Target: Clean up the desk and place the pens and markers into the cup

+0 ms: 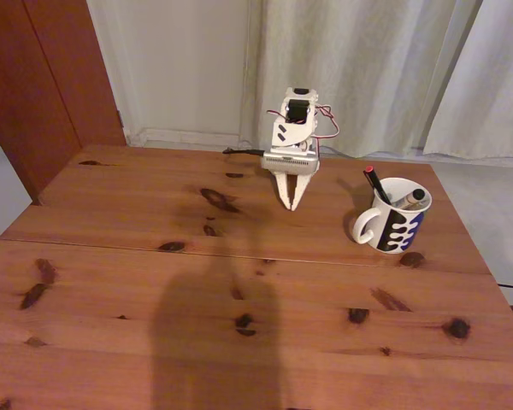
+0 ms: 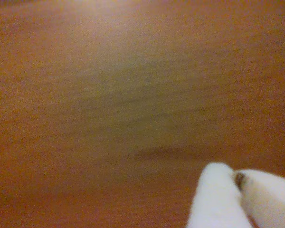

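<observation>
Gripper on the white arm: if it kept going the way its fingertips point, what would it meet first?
The white two-finger gripper, seemingly shut, points straight down. It would meet the reddish-brown pine desk, probably at once, not the white blue-patterned mug.

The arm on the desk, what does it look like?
A small white plastic arm with dark oval cut-outs, a black motor block near its top and thin red and white wires looping beside it. Its tool is two cream, tapering fingers forming a point.
</observation>
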`<action>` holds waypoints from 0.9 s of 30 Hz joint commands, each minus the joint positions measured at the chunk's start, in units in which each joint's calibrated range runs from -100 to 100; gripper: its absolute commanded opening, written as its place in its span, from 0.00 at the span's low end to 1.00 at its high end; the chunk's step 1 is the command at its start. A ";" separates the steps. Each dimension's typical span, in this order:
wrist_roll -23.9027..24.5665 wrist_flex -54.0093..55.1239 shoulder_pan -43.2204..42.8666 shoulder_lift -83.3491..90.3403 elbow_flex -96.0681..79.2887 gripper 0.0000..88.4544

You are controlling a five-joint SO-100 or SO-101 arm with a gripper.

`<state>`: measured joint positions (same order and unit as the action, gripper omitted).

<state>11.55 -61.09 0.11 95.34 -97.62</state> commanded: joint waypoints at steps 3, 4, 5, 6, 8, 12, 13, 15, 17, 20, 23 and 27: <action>0.03 -4.84 -2.56 1.19 -2.02 0.01; -0.03 -6.13 -2.64 1.19 -2.02 0.01; -0.13 -7.59 -3.05 1.27 -2.02 0.01; -0.71 -9.23 -3.45 1.27 -2.02 0.01; -2.65 -13.27 -3.61 1.27 -2.02 0.01; -4.74 -14.73 -3.61 1.27 -2.02 0.01; -4.79 -14.73 -3.61 1.27 -2.02 0.01; -4.85 -14.73 -3.61 1.27 -2.02 0.01; -4.85 -14.73 -3.61 1.27 -2.02 0.01; -4.85 -14.73 -3.61 1.27 -2.02 0.01; -4.85 -14.73 -3.61 1.02 -2.02 0.01; -4.85 -14.56 -3.61 0.69 -2.02 0.01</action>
<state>7.25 -75.11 -2.97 95.93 -98.98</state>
